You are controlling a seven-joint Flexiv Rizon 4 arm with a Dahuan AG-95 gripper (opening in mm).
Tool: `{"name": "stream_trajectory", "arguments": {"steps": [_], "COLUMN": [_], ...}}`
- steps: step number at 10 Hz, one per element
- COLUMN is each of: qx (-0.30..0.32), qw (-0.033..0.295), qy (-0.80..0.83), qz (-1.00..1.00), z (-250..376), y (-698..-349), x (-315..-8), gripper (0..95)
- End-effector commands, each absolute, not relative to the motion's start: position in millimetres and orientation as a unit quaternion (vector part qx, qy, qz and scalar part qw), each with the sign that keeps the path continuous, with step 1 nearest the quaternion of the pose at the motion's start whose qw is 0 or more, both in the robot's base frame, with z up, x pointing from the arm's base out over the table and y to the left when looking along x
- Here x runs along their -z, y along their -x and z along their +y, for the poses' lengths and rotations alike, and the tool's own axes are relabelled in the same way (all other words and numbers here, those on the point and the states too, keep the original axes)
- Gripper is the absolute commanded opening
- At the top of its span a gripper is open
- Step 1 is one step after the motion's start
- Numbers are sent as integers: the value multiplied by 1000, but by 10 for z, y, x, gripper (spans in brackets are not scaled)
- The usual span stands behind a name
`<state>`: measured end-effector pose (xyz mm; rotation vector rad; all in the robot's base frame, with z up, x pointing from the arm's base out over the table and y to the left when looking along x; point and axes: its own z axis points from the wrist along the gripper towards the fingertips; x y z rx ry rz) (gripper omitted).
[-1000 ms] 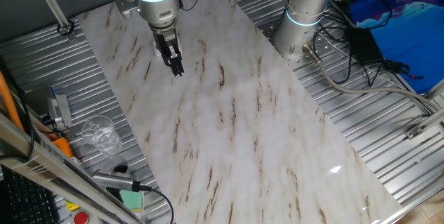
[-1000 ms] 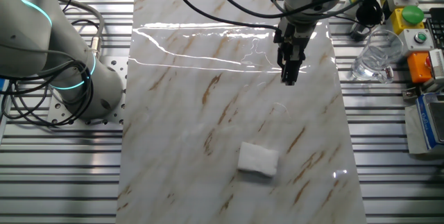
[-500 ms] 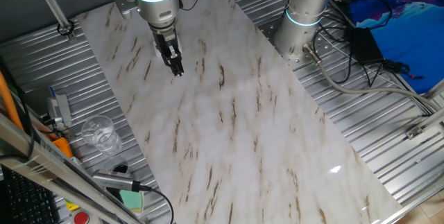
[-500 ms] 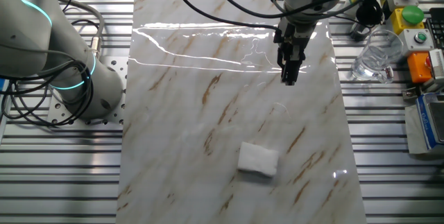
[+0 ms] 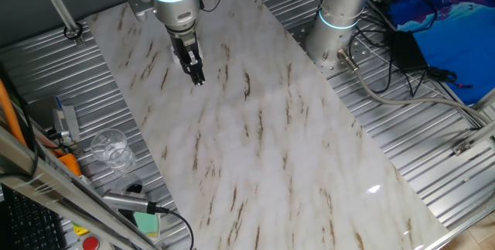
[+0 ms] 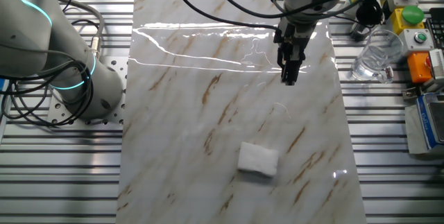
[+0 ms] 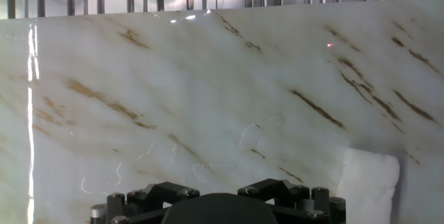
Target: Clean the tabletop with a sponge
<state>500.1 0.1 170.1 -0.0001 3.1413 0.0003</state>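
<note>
Overhead, the gripper (image 6: 289, 80) hangs above the tabletop (image 6: 208, 148), fingers pointing straight down, and it carries nothing. Whether there is a gap between its two dark fingertips can't be made out in either fixed view, and the hand view shows only the dark gripper body at the bottom edge, not the tips. The sponge (image 6: 258, 159) lies flat on the marble slab, well apart from the gripper, nearer the slab's end by the arm's mount, with bare marble between the two. From the hand view the sponge (image 7: 368, 181) sits at the lower right, a soft white block with an uneven edge, and thin clear outlines of liquid traces (image 7: 260, 130) show on the glossy surface between it and the gripper. In one fixed view the gripper (image 5: 197, 76) hovers over the slab (image 5: 271, 142) near its far end, and the sponge shows there only partly, behind the gripper. Beside the slab, on the ribbed metal surface (image 5: 93, 118), stands a clear glass (image 5: 110, 148), and a green block (image 5: 146, 221) lies near that view's bottom edge.
</note>
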Motion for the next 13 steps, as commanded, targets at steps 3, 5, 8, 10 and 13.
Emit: {"name": "stream_trajectory", "arguments": {"steps": [3,5,8,10,13], "qx": [-9,-9,-8,-7,-7], "qw": [41,41,42,42,42], "qy": [82,78,77,80,83], "qz": [996,996,996,996,996], "z": [-1,-1,-1,-1,0], "y": [-4988,-4988,-4988,-4988,-4988], "x": [-1694,-1694,-1694,-1694,-1695], "gripper": [0,0,0,0,0]}}
